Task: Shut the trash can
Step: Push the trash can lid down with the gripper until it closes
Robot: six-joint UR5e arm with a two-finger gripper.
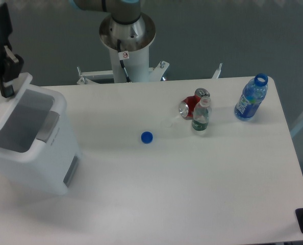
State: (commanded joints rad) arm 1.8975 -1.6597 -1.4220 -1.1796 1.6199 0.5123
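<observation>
The trash can [39,163], a large white boxy bin, stands at the table's left edge. Its grey inside [31,120] shows through the open top. The flat white lid [3,107] is tilted up along the far left side. A grey latch [48,127] sits on the front rim and a grey panel [71,171] on the side. My black gripper [6,91] hangs at the top left, its fingertips at the lid's upper edge. The fingers look closed together and hold nothing.
A blue bottle cap [147,137] lies mid-table. A red can [191,106] lies on its side beside a small clear bottle [201,117]. A capped blue bottle [251,98] stands at the back right. The robot base [127,38] is behind the table.
</observation>
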